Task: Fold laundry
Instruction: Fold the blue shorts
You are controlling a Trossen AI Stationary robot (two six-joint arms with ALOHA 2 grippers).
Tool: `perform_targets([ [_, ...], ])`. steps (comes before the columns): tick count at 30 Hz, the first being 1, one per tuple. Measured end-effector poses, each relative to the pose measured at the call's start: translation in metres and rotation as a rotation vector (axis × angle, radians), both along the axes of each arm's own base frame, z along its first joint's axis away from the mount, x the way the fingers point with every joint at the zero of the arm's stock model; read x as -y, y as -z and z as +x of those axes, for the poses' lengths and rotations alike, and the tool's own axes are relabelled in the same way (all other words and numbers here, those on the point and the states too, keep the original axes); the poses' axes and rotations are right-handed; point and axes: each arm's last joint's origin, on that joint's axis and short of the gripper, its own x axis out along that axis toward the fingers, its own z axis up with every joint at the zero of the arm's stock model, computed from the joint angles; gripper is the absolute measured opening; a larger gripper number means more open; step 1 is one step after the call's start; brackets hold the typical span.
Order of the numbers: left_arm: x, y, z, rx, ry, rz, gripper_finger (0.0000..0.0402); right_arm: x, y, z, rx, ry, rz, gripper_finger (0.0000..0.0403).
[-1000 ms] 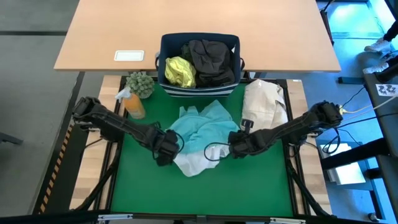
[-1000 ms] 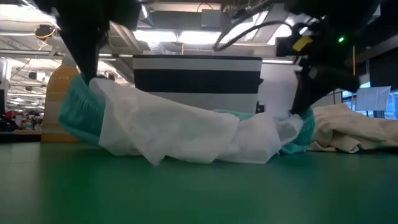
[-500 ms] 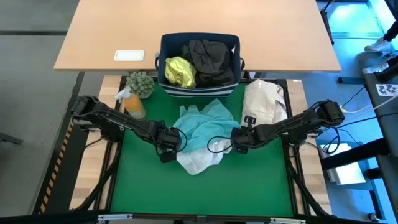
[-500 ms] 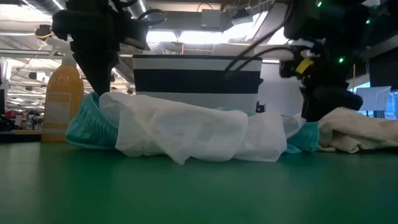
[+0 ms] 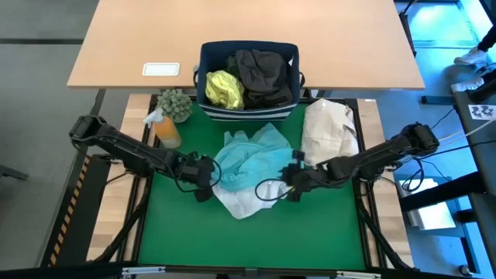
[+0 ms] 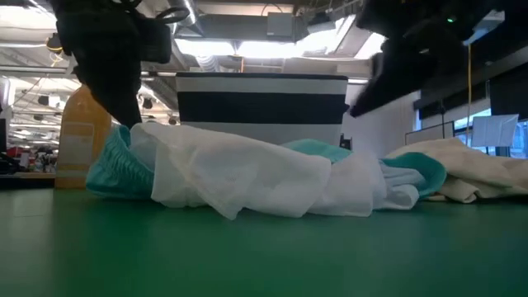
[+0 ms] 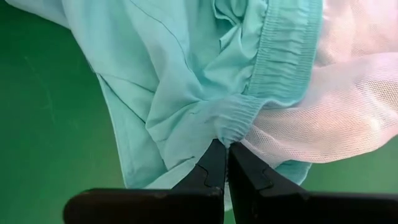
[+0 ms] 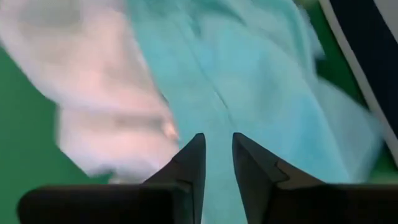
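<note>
left claw (image 7: 225,152) pinches the turquoise garment (image 5: 249,160) hem; right claw (image 8: 217,149) (slightly parted) hovers above it.

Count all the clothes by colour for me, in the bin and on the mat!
Turquoise: 1
Yellow-green: 1
Dark: 1 heap, pieces hard to separate
Cream: 1
Total: 4

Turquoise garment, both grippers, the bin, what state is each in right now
turquoise garment: crumpled on the mat, white mesh lining exposed
left gripper: shut on the garment's waistband
right gripper: open over the garment
bin: holding unfolded clothes
</note>
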Motion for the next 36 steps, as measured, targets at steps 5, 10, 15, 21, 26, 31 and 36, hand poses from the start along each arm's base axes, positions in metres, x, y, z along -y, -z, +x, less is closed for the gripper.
perform_targets([
  [5, 0.000, -0.001, 0.001, 0.012, 0.002, 0.008, 0.0000, -0.007, 0.018, 0.019, 0.023, -0.091, -0.061, 0.0096],
  [10, 0.000, -0.001, 0.001, 0.013, 0.008, 0.013, 0.0000, -0.012, 0.047, 0.031, -0.051, -0.162, -0.121, 0.0128],
  [15, 0.000, -0.001, 0.002, 0.019, 0.004, 0.008, 0.0000, -0.012, 0.062, 0.039, -0.091, -0.118, -0.201, 0.0182],
  [21, 0.001, -0.001, 0.002, 0.023, 0.007, -0.004, 0.0000, -0.009, 0.059, 0.049, -0.070, -0.057, -0.254, 0.0216],
  [26, 0.001, -0.001, 0.003, 0.029, 0.008, -0.007, 0.0000, -0.002, 0.056, 0.052, -0.069, -0.021, -0.267, 0.0195],
  [31, 0.001, -0.001, 0.003, 0.029, 0.008, -0.008, 0.0000, 0.009, 0.058, 0.052, -0.111, 0.003, -0.271, 0.0148],
  [36, 0.001, -0.001, 0.003, 0.028, 0.015, -0.004, 0.0000, 0.011, 0.060, 0.051, -0.138, 0.004, -0.275, 0.0120],
])
